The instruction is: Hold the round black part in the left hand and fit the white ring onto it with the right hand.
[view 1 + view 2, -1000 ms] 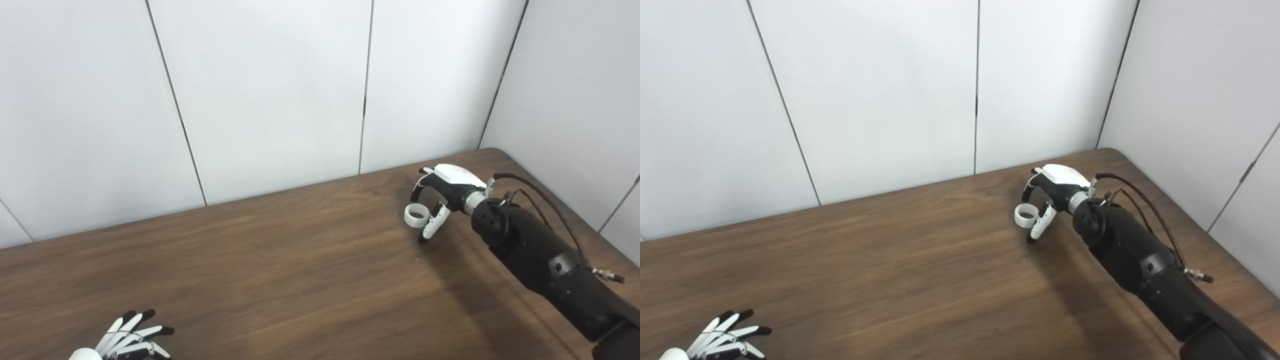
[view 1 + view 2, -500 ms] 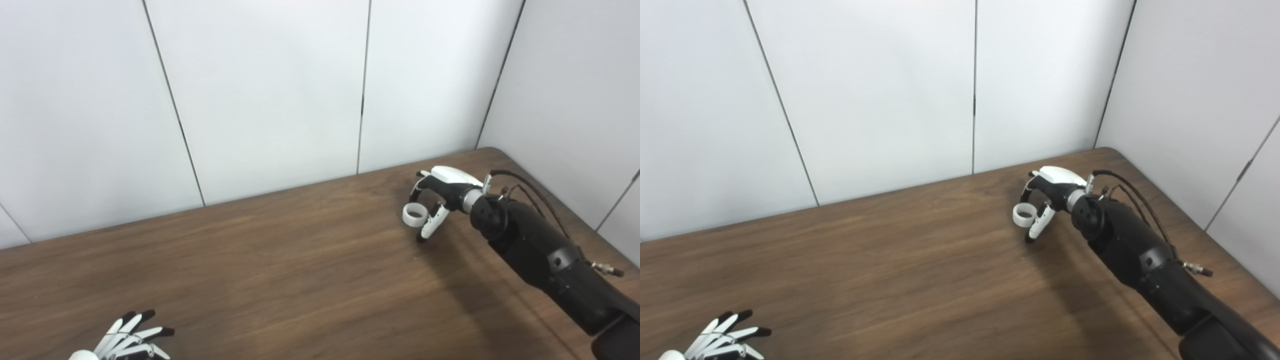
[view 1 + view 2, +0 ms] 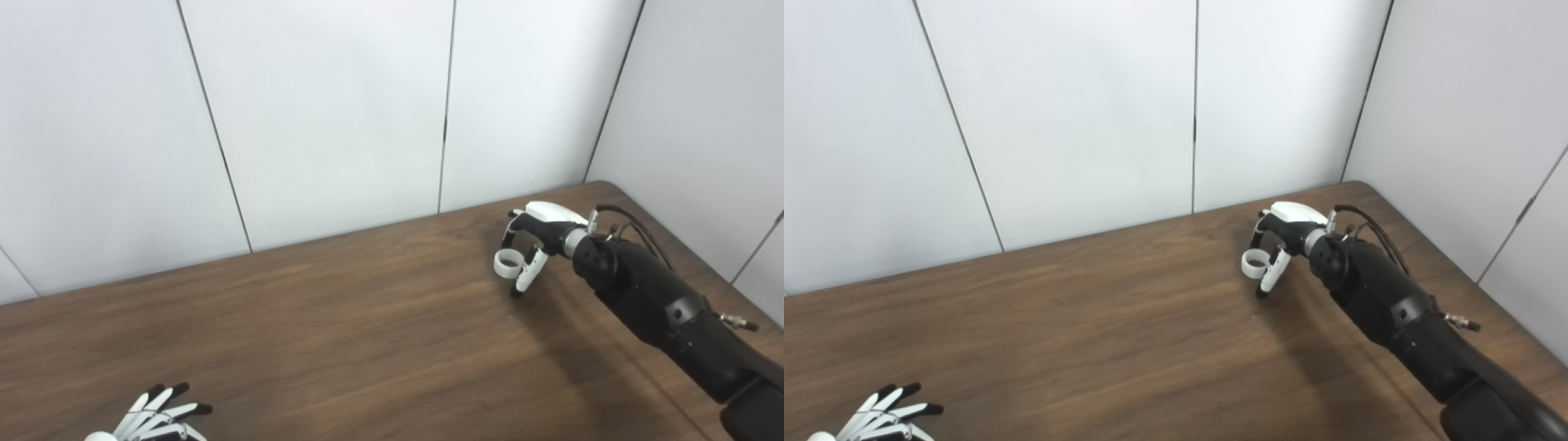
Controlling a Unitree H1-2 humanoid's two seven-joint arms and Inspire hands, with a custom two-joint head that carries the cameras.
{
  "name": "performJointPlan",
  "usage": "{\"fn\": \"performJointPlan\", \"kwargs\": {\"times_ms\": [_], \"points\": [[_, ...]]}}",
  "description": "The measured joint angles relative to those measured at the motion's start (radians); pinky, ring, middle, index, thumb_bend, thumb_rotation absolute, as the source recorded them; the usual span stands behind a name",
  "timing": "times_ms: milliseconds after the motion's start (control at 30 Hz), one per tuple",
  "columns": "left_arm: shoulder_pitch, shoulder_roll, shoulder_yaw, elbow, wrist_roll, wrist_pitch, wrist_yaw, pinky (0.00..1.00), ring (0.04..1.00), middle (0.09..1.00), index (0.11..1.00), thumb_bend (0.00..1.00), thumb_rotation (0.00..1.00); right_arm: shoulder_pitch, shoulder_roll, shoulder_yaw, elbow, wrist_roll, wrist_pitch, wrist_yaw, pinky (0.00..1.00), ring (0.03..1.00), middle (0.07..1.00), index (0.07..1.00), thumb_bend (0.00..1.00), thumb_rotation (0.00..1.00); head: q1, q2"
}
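— While the right hand point(image 3: 539, 236) reaches over the far right of the tabletop point(image 3: 343, 318), what is it doing?

— Its curled fingers point(image 3: 525, 277) are open around the white ring point(image 3: 507, 262), a short smooth band, resting on the wood with its opening facing up.

— Anything crowding it?

— No; bare brown wood grain lies around it, and pale wall panels point(image 3: 331, 110) with dark seams stand close behind and to the right. Its black arm point(image 3: 661, 300), with a thin cable looped along it, casts a shadow on the wood.

— And the left hand point(image 3: 156, 419)?

— Well apart, at the near left edge, fingers spread and holding nothing. White fingers, black tips.
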Motion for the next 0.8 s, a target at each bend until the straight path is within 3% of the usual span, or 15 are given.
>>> {"fn": "performJointPlan", "kwargs": {"times_ms": [800], "points": [[0.005,0.000,0.001,-0.002,-0.002,0.004,0.000,1.00,0.950,0.806,0.479,0.52,0.04,0.018,-0.001,0.002,-0.014,-0.017,-0.052,-0.025,0.93,0.988,0.915,0.488,0.51,0.13,-0.002,0.002]]}}
